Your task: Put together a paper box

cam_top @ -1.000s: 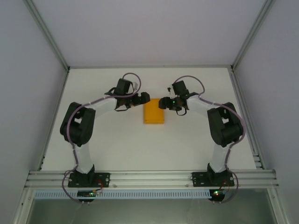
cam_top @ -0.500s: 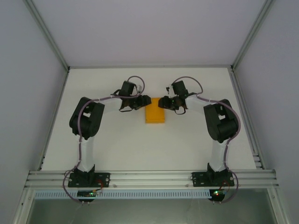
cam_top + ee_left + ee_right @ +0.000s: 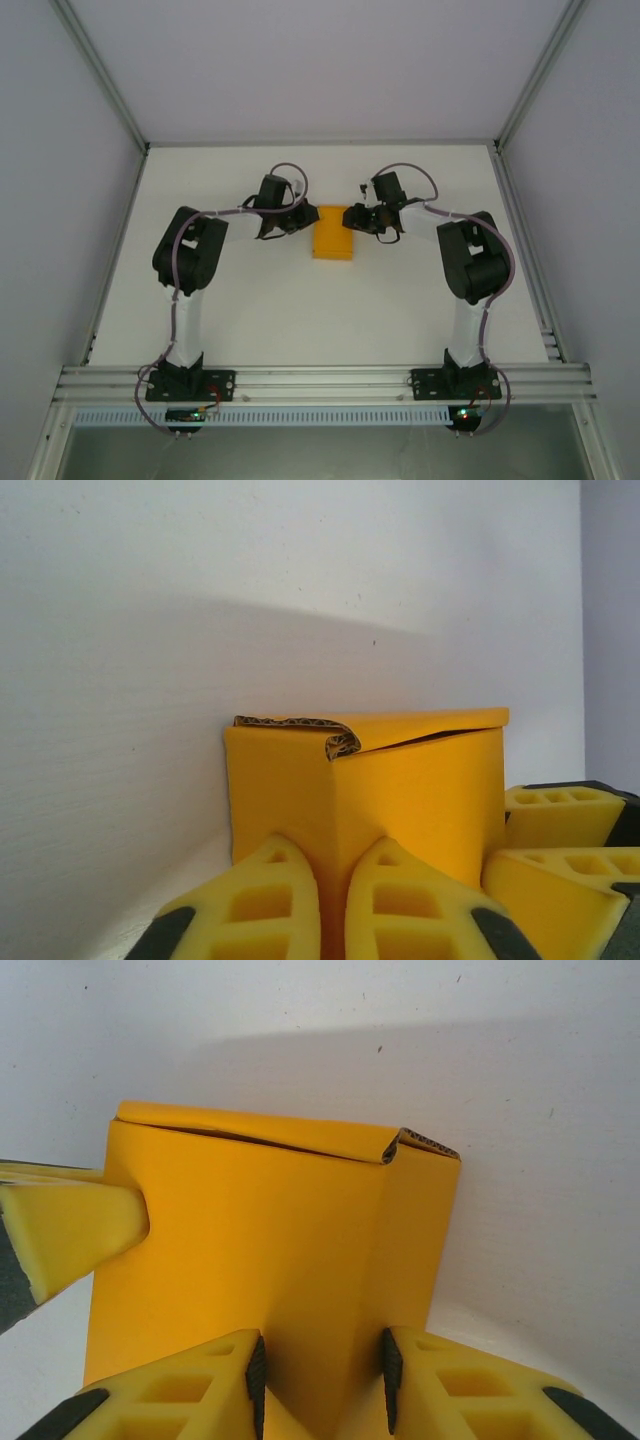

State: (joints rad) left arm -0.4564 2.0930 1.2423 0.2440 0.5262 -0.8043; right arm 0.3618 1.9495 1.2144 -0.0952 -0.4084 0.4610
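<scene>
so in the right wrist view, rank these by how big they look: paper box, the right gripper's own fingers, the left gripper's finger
1. paper box, clearly largest
2. the two fingers of the right gripper, alike
3. finger of the left gripper, though unsure: all three are cropped
</scene>
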